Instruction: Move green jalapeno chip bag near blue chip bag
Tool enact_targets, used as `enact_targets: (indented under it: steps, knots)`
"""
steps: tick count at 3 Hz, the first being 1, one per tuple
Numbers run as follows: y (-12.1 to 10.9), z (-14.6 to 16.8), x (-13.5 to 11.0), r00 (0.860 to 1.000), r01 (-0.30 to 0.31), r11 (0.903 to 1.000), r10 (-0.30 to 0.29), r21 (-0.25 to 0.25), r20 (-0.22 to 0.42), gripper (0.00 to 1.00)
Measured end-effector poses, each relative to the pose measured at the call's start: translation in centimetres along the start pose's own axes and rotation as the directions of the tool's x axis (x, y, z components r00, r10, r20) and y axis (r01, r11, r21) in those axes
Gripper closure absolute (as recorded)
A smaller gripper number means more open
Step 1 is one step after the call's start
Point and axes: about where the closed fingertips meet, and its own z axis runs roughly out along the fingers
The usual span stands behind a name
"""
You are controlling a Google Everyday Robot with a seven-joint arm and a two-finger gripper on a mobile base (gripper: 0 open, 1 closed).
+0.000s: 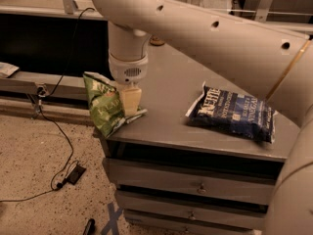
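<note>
The green jalapeno chip bag (103,104) lies at the grey table's front left corner, partly hanging past the edge. My gripper (128,102) comes down from above and is closing on the bag's right side, with one pale finger (131,101) in front of it. The blue chip bag (230,112) lies flat on the right part of the table, well to the right of the green bag, white lettering up.
The grey table (166,82) has drawers (195,182) beneath. My large pale arm (205,33) spans above the table. A small brown object (156,41) sits at the table's back. A black cable (63,146) and a small black device (76,174) lie on the floor at left.
</note>
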Motion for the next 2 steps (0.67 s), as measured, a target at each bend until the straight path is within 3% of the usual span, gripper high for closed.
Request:
enact_targets:
  steps: [1, 2]
  knots:
    - [-1.0, -3.9, 0.3, 0.997, -0.042, 0.9991, 0.041, 0.012, 0.073, 0.95]
    - [-3.4, -7.9, 1.6, 0.986, -0.106, 0.9938, 0.101, 0.032, 0.131, 1.00]
